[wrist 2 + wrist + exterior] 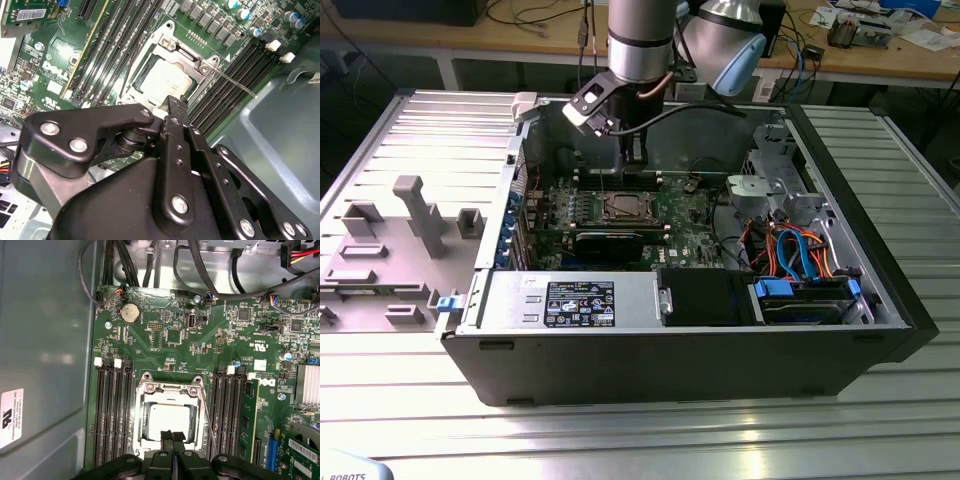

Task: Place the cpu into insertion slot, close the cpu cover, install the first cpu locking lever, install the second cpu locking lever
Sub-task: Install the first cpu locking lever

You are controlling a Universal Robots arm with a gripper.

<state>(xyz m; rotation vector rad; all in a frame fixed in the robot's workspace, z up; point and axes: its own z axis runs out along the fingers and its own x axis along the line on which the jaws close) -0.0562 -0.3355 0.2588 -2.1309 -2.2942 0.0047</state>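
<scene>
— Where is the chip?

— We find the flat, square cpu (167, 419), with its dull silver-grey metal top, lying in the square, silver-rimmed insertion slot (170, 384) on the green circuit board (165, 340). The thin silvery frame of the cpu cover (141, 410) looks to us folded down around it.

— And our black pincer (172, 436)?

— Its two fingertips are pressed together with nothing between them. It hangs over the cpu's edge nearest the wrist, and we see the same in the second wrist view.

— So which relation matters to us here?

— The thin silvery wire lever (235, 84). Its long axis runs along one side of the insertion slot, between the cpu cover and the long black memory slots (227, 410), roughly parallel to them. Its free end reaches out past the slot's corner. It lies to one side of the pincer rather than under it, near but apart as far as we can tell. We judge it unlatched, though we cannot be sure.
</scene>
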